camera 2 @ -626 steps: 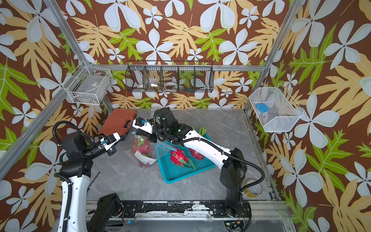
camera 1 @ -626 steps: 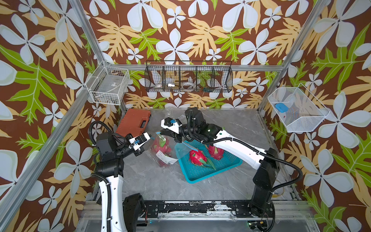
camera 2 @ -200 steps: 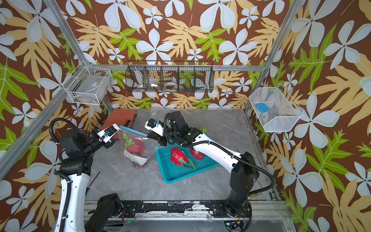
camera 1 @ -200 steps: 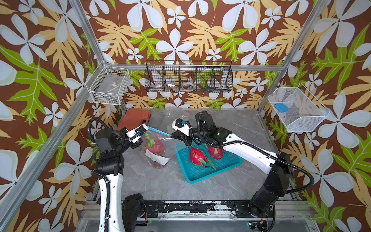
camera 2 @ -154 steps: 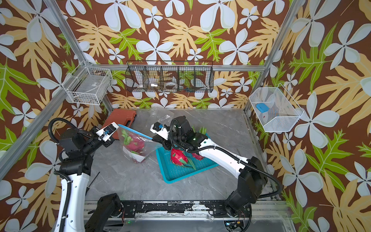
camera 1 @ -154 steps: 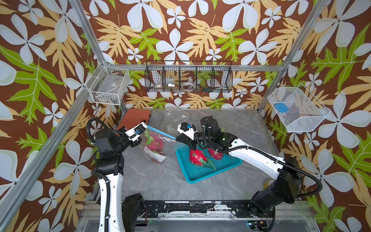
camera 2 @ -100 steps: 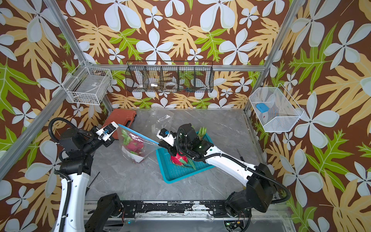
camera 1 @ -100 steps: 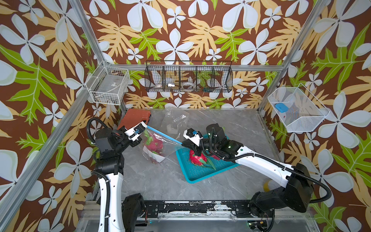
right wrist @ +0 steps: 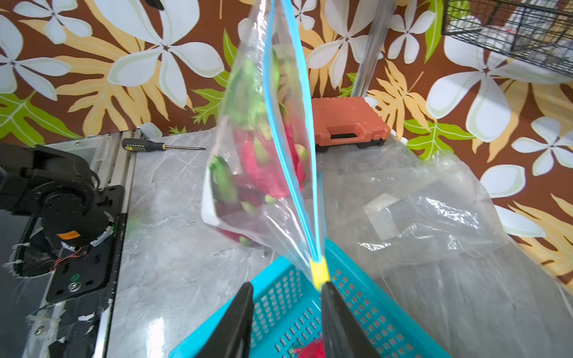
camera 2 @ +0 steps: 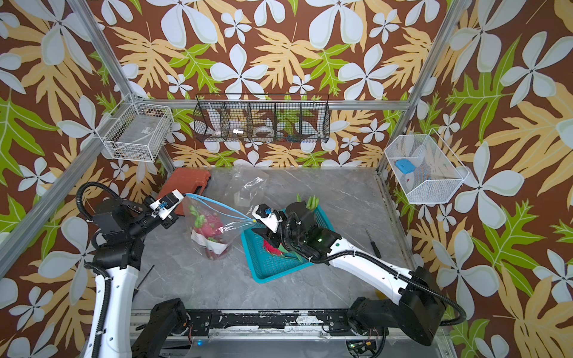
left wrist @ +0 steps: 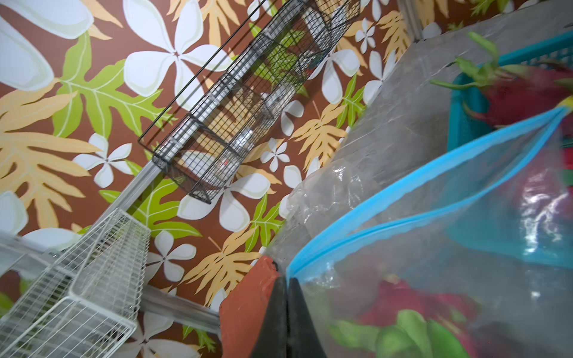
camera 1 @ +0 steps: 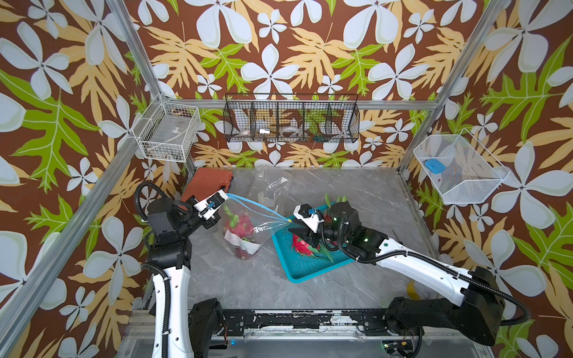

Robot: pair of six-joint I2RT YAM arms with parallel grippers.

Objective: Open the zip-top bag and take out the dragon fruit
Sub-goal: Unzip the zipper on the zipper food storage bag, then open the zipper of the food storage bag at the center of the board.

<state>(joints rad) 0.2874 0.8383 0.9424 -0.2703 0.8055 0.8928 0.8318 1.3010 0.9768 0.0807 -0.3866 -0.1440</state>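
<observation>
The clear zip-top bag (camera 1: 248, 227) stands on the table, its blue zip strips (right wrist: 290, 148) parted. Pink, green-scaled dragon fruit (camera 1: 240, 223) (camera 2: 211, 227) (right wrist: 263, 164) sit inside it. My left gripper (camera 1: 225, 194) (left wrist: 286, 279) is shut on the bag's top corner and holds it up. My right gripper (camera 1: 293, 227) (right wrist: 286, 285) is open over the teal tray (camera 1: 297, 269) (right wrist: 279, 297). The zip's yellow slider (right wrist: 317, 271) rests against one fingertip and is not clamped. Another dragon fruit (camera 1: 302, 245) (camera 2: 271, 246) lies in the tray, partly hidden under the right arm.
An orange tool case (camera 1: 210, 183) sits at the back left. An empty clear plastic bag (camera 1: 269, 183) lies behind the tray, and a screwdriver (camera 2: 372, 245) lies near the right edge. Wire baskets (camera 1: 291, 122) hang on the walls.
My right gripper drew the yellow slider rightwards to the tray, parting the zip, and its jaws have just come open. My left gripper kept its hold on the bag's corner.
</observation>
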